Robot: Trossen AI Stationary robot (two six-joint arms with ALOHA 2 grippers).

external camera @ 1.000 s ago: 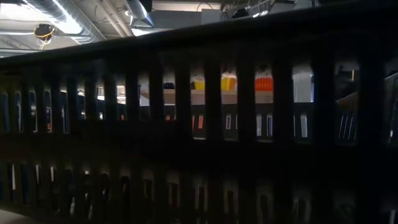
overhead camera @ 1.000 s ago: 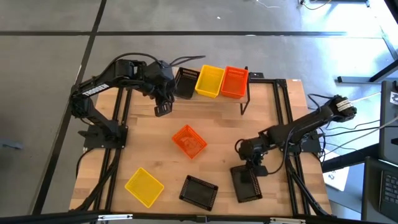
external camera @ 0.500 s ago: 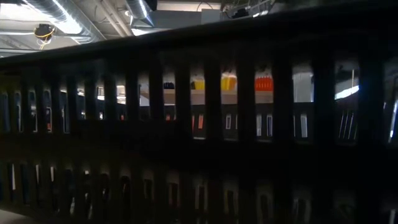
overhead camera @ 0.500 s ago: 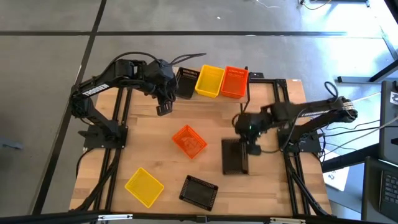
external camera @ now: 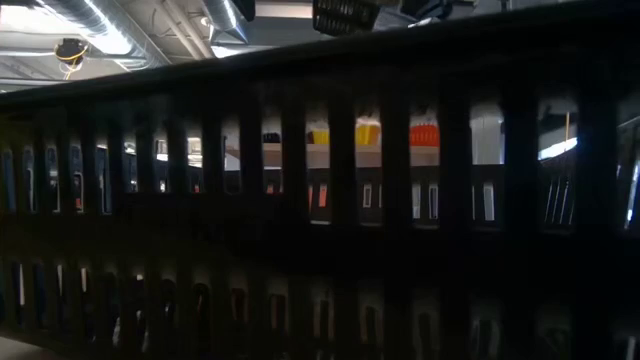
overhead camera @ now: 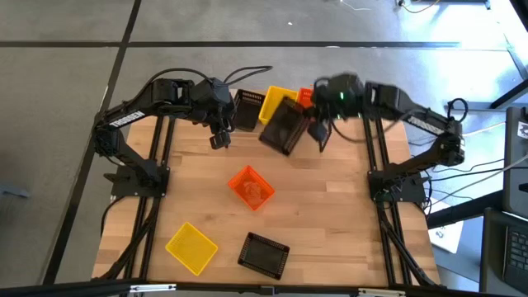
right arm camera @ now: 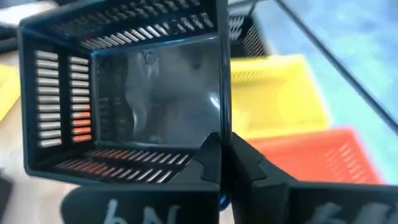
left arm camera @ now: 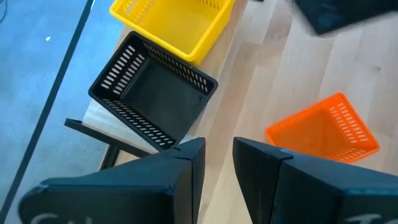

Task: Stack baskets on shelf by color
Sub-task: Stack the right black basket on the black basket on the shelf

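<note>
Seen from above, the right gripper (overhead camera: 318,124) pinches one wall of a black basket (overhead camera: 283,127) and holds it tilted in the air in front of the shelf (overhead camera: 326,107) at the table's far edge, probably carrying it toward the black basket already there so that like colours stack. The wrist camera on that arm shows the fingers (right arm camera: 214,163) pressed together on the rim of the carried basket (right arm camera: 127,99), whose open mouth faces the camera; it is empty. On the shelf stand three baskets in a row: a black shelf basket (overhead camera: 247,109) at the left, a yellow shelf basket (overhead camera: 272,101) in the middle, partly hidden by the carried one, and an orange shelf basket (overhead camera: 304,97) on the right, mostly hidden by the arm. All that can be seen of them is empty. The left gripper (overhead camera: 218,140) hangs beside the shelf's left end with its fingers (left arm camera: 186,168) slightly apart, holding nothing. Loose on the wooden table (overhead camera: 346,214) lie an orange table basket (overhead camera: 251,186) near the centre, a yellow table basket (overhead camera: 191,247) and a black table basket (overhead camera: 264,254) near the front edge, each empty and well apart from the others.
</note>
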